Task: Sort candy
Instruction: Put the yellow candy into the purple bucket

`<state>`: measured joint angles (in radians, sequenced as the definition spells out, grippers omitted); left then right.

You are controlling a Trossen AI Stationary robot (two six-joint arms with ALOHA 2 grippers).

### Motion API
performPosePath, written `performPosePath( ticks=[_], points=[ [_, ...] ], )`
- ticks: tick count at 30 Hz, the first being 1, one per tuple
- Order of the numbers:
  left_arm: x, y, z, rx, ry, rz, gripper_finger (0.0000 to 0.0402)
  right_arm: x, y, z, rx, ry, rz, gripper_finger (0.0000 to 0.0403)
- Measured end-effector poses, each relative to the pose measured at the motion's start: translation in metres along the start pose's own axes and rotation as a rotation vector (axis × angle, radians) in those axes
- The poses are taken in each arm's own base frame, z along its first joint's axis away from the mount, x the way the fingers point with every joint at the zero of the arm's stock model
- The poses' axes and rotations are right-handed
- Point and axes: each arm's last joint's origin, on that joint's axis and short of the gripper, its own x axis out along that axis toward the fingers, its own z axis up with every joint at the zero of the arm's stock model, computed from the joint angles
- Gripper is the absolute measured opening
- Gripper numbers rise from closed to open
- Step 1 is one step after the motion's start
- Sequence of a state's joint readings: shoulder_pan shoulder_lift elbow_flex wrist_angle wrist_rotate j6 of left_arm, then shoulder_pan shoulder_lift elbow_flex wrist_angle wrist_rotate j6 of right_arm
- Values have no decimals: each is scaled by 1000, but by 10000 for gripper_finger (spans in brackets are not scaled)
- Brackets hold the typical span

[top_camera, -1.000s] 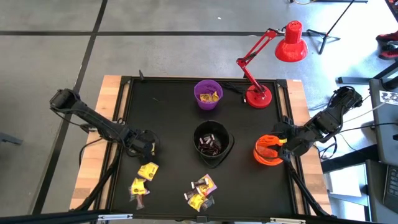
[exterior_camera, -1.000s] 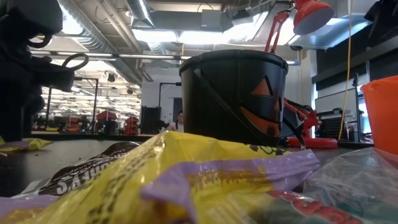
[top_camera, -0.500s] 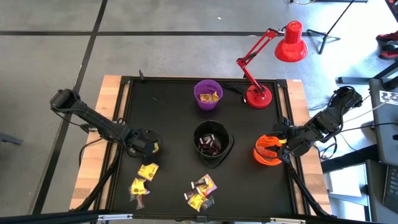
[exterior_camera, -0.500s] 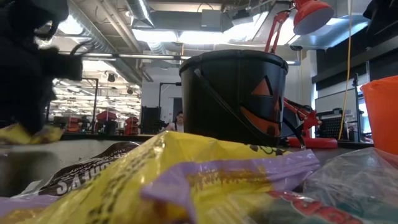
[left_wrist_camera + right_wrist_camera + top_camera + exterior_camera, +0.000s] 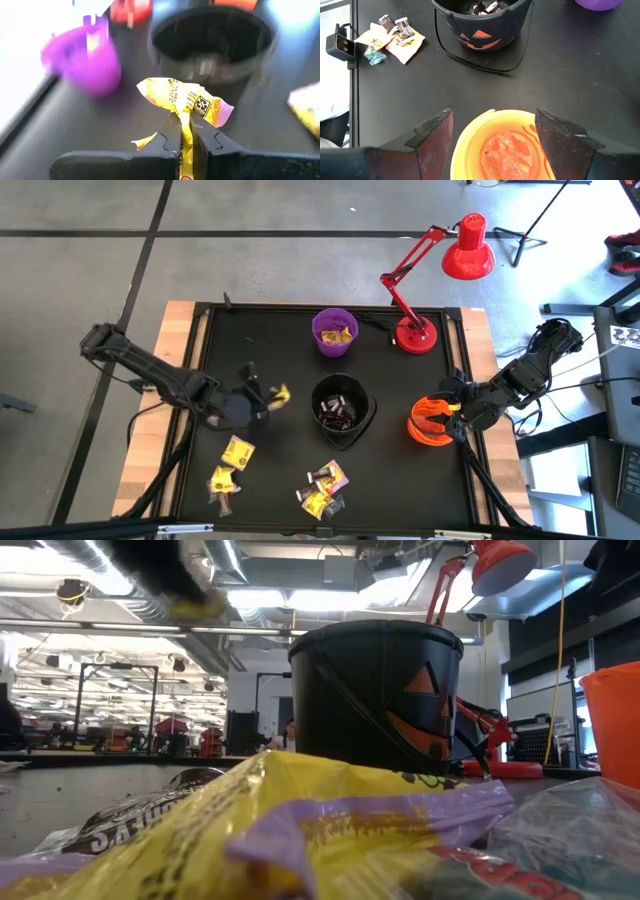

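We see a large open lab or workshop hall: exposed ceiling ducts [image 5: 150, 600], grey concrete floor [image 5: 250, 240], tripod stands [image 5: 530, 230].

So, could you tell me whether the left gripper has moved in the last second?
Yes. The left gripper, shut on a yellow candy, has shifted right toward the black bowl.

No legible text; print on yellow candy wrapper [image 5: 182, 100] too blurred to read.

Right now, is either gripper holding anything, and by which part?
The left gripper is shut on a yellow wrapped candy, pinching the wrapper's lower edge. The right gripper is open above the orange plastic bowl, holding nothing.
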<state>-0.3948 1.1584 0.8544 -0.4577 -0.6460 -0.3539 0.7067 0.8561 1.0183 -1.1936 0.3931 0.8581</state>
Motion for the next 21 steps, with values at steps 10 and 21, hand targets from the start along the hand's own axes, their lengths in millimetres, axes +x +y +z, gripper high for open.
performPosePath(
  ticks=[10,21],
  points=[
    [13,25,73,60,-549,-391,1,0,3,3,17,-27,31,278],
    [105,105,77,-186,-603,-320,0,0,2,4,18,-83,-19,278]
  ],
)
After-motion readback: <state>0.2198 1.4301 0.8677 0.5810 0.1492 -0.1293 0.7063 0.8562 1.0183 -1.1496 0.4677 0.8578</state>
